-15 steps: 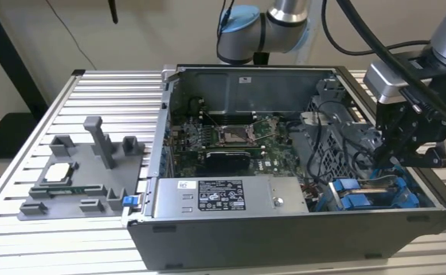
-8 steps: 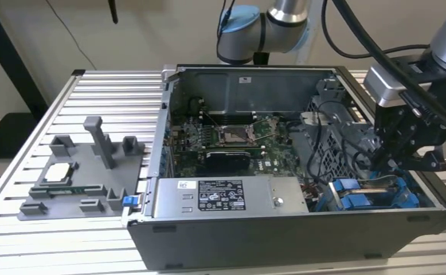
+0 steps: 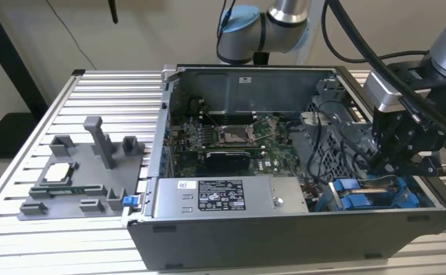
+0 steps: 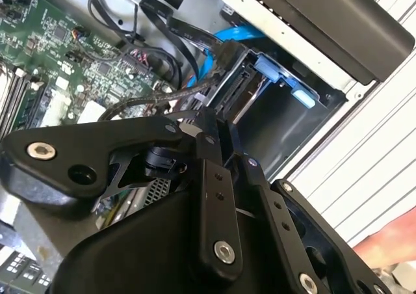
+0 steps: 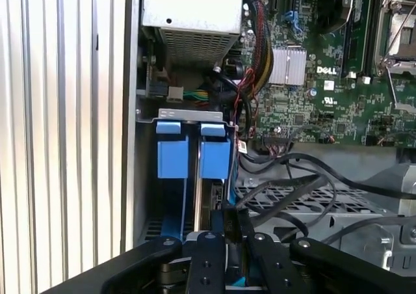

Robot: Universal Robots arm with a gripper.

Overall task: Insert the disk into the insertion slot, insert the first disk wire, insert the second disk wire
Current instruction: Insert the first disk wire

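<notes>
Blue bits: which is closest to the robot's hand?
The blue cable beside the insertion slot, just below the hand; the small blue clip sits far off at the exterior view's left.

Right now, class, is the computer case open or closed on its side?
Open: no panel covers the computer case; the green circuit board and the blue-railed insertion slot inside lie exposed in the exterior view.

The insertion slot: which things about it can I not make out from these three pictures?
1. First wrist view: the near end of the insertion slot is covered by the hand, so whether a disk sits inside cannot be told.
2. Second wrist view: the hand's black links hide most of the slot's inside.
3. Exterior view: the hand and the case wall hide the slot's floor.
</notes>
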